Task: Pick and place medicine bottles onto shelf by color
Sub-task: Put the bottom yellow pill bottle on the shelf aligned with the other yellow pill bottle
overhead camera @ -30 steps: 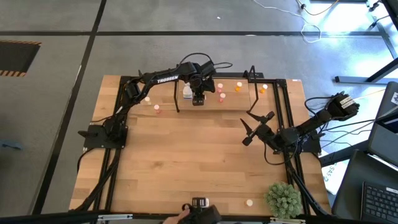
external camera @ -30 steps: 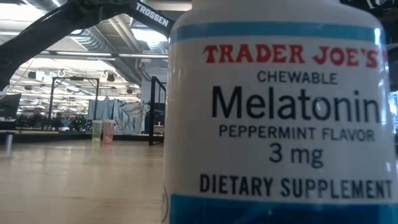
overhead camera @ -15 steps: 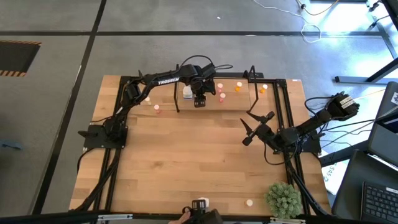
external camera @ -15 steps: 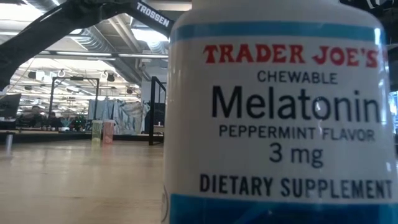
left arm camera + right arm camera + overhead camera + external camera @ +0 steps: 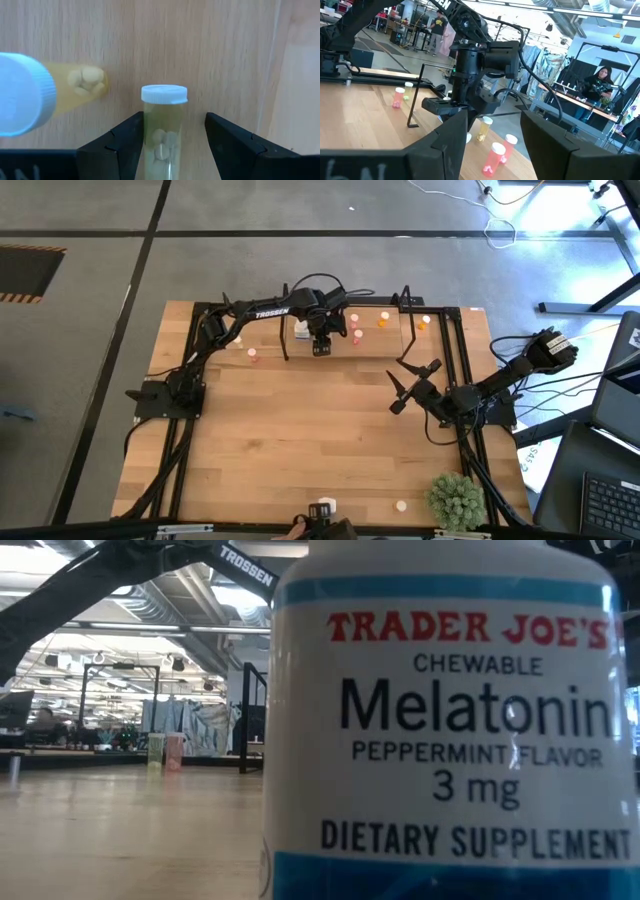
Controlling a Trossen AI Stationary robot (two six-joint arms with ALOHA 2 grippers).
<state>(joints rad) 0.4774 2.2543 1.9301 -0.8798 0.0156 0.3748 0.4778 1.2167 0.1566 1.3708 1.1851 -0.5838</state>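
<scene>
Midway, we judge: left gripper (image 5: 174,137), at twelve o'clock, stands open around a yellowish clear white-capped medicine bottle (image 5: 163,131) by the black-framed shelf (image 5: 403,320); right gripper (image 5: 413,384), open, waits at three o'clock; small pale bottles (image 5: 401,505) at six o'clock remain unsorted.

Pale wooden plank counter (image 5: 300,430) bordered by a black metal frame (image 5: 182,450). At its far edge stands a low shelf with thin black upright end frames (image 5: 408,330) and a pale flat base. On that base rest small pink bottles (image 5: 354,326) and small orange bottles (image 5: 383,319), with a chunkier white bottle (image 5: 300,330) near the left upright. One small pink bottle and one small pale yellowish bottle (image 5: 252,355) stand on the counter left of the shelf. At the near edge stand a white melatonin bottle with blue bands (image 5: 450,730), a small cream bottle (image 5: 401,505) and a green bushy plant (image 5: 457,500) at the near right corner.
</scene>
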